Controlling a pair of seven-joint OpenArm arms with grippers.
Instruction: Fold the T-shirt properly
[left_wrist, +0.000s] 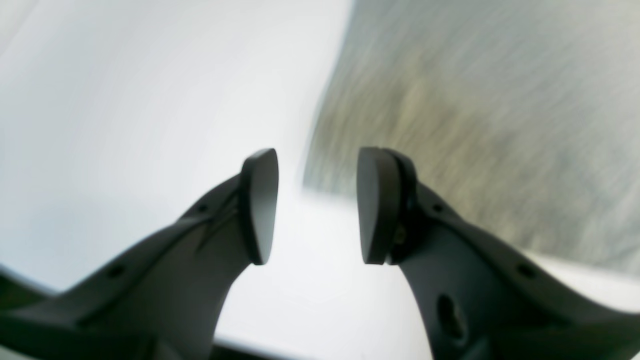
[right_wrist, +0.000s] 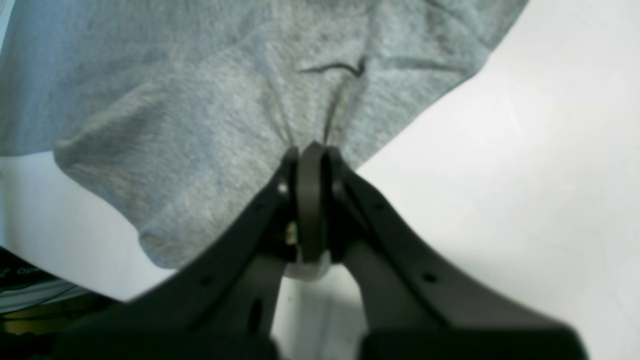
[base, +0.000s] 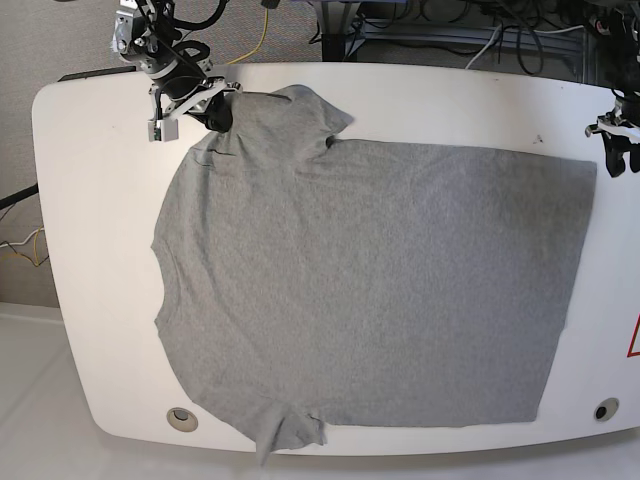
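Grey jersey T-shirt (base: 370, 280) lay limp on the desk (base: 90, 250); right gripper (right_wrist: 312, 155) pinched its upper-left sleeve, left gripper (left_wrist: 317, 205) spread, empty; hems probably offer firmest holds.

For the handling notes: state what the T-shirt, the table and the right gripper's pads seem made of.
T-shirt: soft knit, likely cotton blend; flecked grey, wrinkles, bunches where pinched.
Table: smooth white top, probably laminate or painted; faint sheen.
Right gripper pads: matte dark, rubber or plastic; unclear which.
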